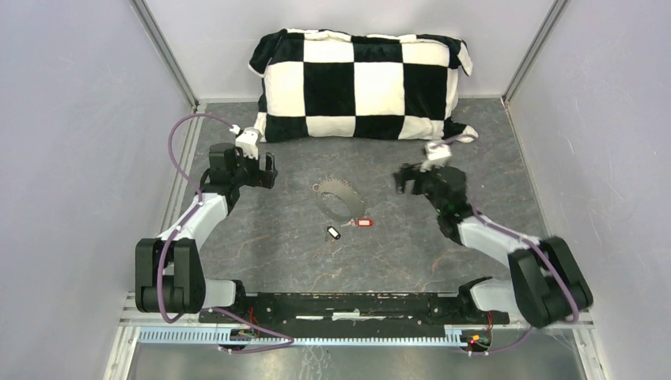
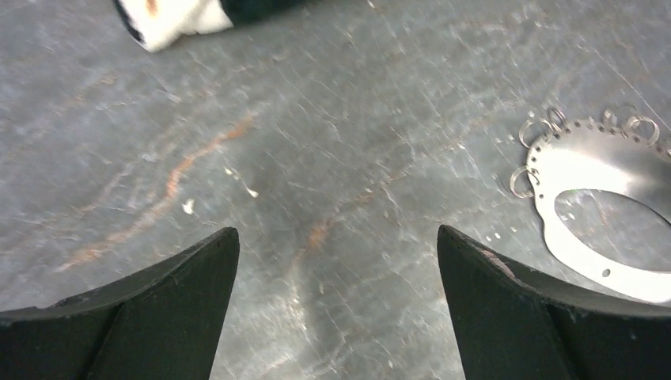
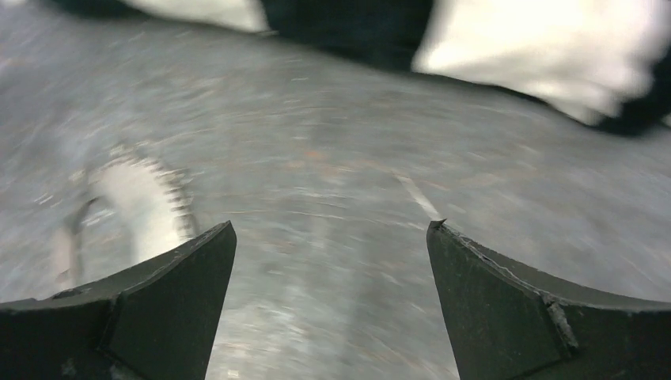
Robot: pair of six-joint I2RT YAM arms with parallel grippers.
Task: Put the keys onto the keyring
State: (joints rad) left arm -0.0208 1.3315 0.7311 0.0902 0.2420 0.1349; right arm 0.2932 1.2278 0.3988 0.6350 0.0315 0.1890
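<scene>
- keyring [image 1: 339, 199] — laid flat at frame centre, between the arms
- red key [image 1: 364, 222] at its lower-right edge; black key [image 1: 333, 233] just below, apart
- left gripper [image 1: 269, 169], right gripper [image 1: 403, 180] — fingers spread wide, nothing held

Setting: robot lab test cell. Evidence: plain pale walls [image 1: 63, 119] close in the table [image 1: 380, 265] at 9, 12 and 3 o'clock, with aluminium posts [image 1: 166, 51] at 11 and 1 o'clock. The tabletop is a grey stone-pattern mat. Left arm [image 1: 198, 222] and right arm [image 1: 490, 237] are bolted to a black rail [image 1: 356, 305] at 6 o'clock. Purple cables [image 1: 178, 134] loop along both arms. A slotted cable duct [image 1: 316, 336] lines the near edge. A checkered pillow [image 1: 364, 83] lies at 12 o'clock.
</scene>
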